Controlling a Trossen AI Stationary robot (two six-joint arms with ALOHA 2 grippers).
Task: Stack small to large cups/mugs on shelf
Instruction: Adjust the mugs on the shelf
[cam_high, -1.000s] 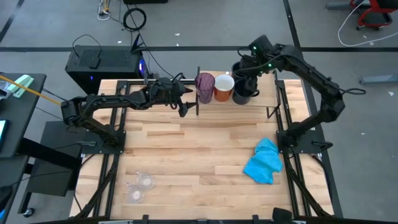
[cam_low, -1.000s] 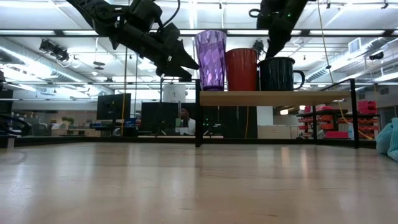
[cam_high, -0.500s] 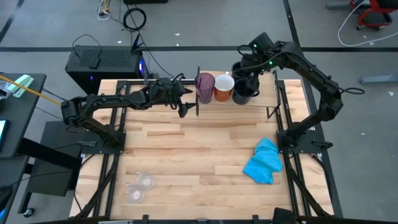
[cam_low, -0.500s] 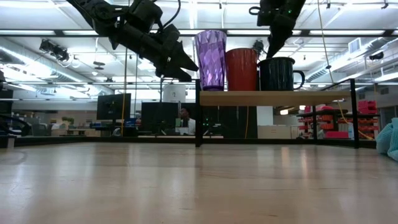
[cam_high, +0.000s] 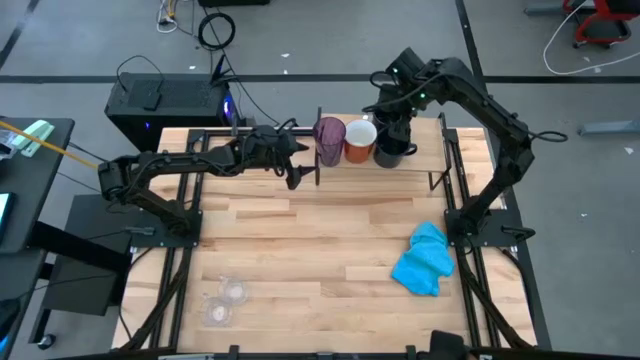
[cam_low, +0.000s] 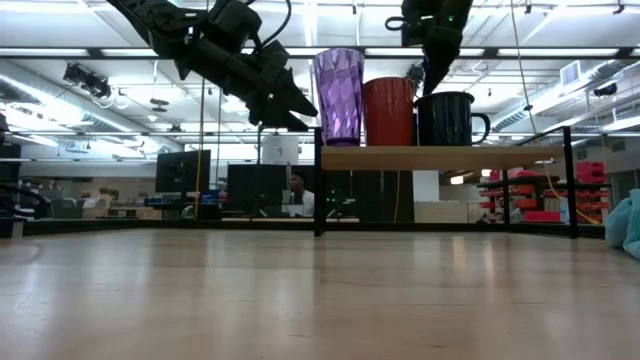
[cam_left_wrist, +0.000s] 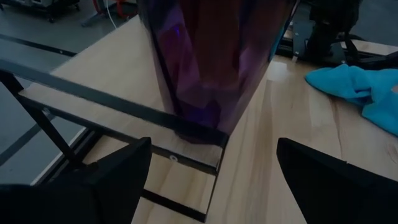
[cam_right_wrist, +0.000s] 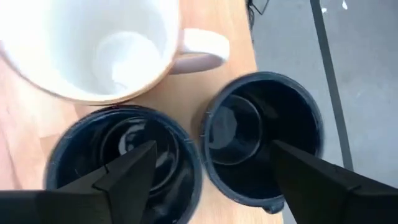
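Note:
On the shelf (cam_low: 440, 157) at the table's far edge, the purple tumbler (cam_high: 329, 140), the orange mug (cam_high: 360, 140) and one navy mug (cam_high: 391, 152) stand in a row on their bases, with a second navy mug behind the first. My right gripper (cam_right_wrist: 211, 186) hangs open above the navy mugs (cam_right_wrist: 264, 140), pointing down and touching nothing. My left gripper (cam_left_wrist: 211, 180) is open, level with the tumbler (cam_left_wrist: 211, 56) and just to its left, with a gap between them. Two small clear cups (cam_high: 226, 300) stand on the tabletop near the front left.
A bright blue cloth (cam_high: 424, 260) lies on the slatted tabletop at the right. Thin black uprights (cam_low: 318, 180) carry the shelf board. Bare wood stretches across the table's middle (cam_high: 310, 240). Beyond the far edge stands a black box (cam_high: 165, 105) with cables.
My right gripper has opened wider above the navy mugs, tipping as it went. The mugs stand where they were. My left arm has kept still.

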